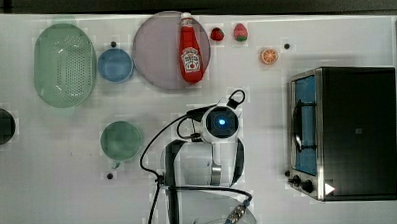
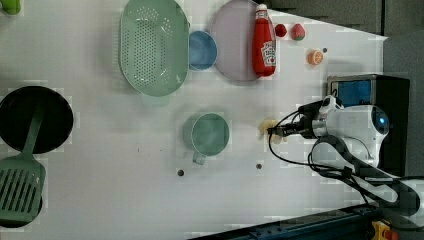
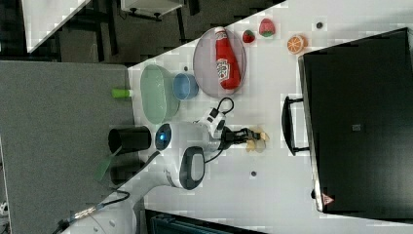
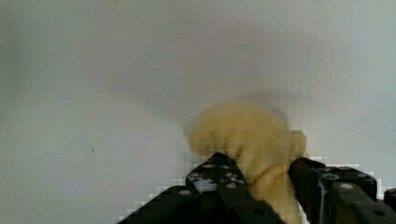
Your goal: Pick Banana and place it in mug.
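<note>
The pale yellow banana (image 4: 243, 135) lies on the white table, and my gripper (image 4: 264, 176) has a black finger pressed against each side of it. In the left view the banana (image 2: 266, 126) sits at the tip of my gripper (image 2: 275, 131), to the right of the pale teal-green mug (image 2: 210, 134). The mug (image 1: 120, 140) stands upright and empty in the top view, its small handle toward the table's near edge. In the right view the banana (image 3: 258, 139) lies between my gripper (image 3: 249, 136) and the oven's handle.
A black toaster oven (image 1: 347, 132) stands on the top view's right. At the back are a green perforated basket (image 1: 65, 64), a blue cup (image 1: 115, 65), a plate (image 1: 154, 53) with a ketchup bottle (image 1: 190, 49), and small toy fruits (image 1: 269, 56). A black container with a spatula (image 2: 35, 120) is on the left view's left.
</note>
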`<state>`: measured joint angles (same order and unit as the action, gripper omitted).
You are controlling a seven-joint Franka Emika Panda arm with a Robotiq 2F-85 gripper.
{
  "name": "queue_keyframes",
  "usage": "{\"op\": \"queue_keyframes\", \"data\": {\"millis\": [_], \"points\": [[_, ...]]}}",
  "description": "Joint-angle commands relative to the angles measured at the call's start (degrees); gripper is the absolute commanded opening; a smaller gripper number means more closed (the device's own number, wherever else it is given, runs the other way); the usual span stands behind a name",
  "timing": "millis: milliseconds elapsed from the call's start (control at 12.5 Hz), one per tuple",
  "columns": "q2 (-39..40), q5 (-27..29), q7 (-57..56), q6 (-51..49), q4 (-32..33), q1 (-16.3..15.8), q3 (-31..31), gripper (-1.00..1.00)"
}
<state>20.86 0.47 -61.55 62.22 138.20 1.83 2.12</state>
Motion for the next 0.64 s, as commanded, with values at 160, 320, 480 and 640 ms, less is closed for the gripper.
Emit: {"op": "queue_keyframes", "data": {"millis": [160,320,480,640], "points": [[-11.71,-0.95,-2.08,-8.6,-1.29,-0.26,1.39,-0.37],[-18.88,-0.95,-2.0,-17.0,-2.68,-0.27,1.6,-0.37],[-25.17,-0.95,-1.07,-25.31,-5.02,-0.53,1.14,-0.37],[-29.8,-0.95,2.82,-34.4,-8.02,-0.85,0.01,-0.37]]}}
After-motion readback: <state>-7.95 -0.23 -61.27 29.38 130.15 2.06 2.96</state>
